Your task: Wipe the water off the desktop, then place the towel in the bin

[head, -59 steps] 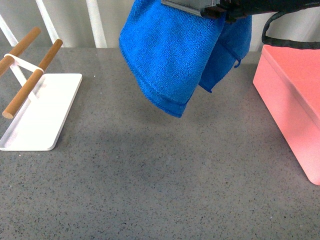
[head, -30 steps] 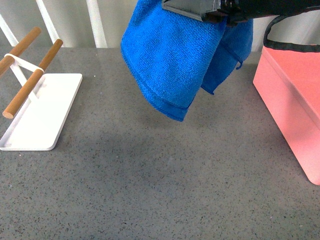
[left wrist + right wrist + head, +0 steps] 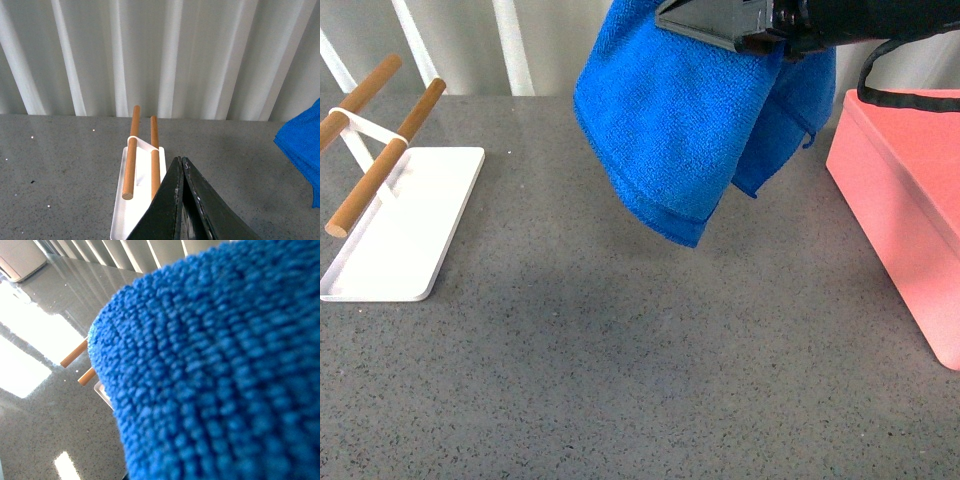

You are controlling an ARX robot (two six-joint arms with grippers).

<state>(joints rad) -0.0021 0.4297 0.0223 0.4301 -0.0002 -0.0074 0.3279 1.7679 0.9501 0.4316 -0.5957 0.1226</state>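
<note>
The right gripper [image 3: 720, 25] is up at the top of the front view, a dark wedge clamped tight on the bright blue microfibre towel [image 3: 670, 120]. The cloth hangs down from it in two loose folds, the longer fold ending in a stitched hem, and all of it is clear of the table [image 3: 620, 380]. A soft shadow lies on the speckled grey stone beneath it. The right wrist camera sees mostly blue pile pressed close to the lens.

Just to the towel's right stands the salmon-pink bin [image 3: 910, 200]. The cloth is beside the bin's far left corner and not over its opening.

The left gripper [image 3: 181, 165] has its two dark fingers pressed together with nothing between them, pointing across the table towards the white tray [image 3: 410, 230]. That tray sits at the table's left side, well apart from the towel, with two wooden bars [image 3: 385, 160] raised above it on a thin white frame.
</note>
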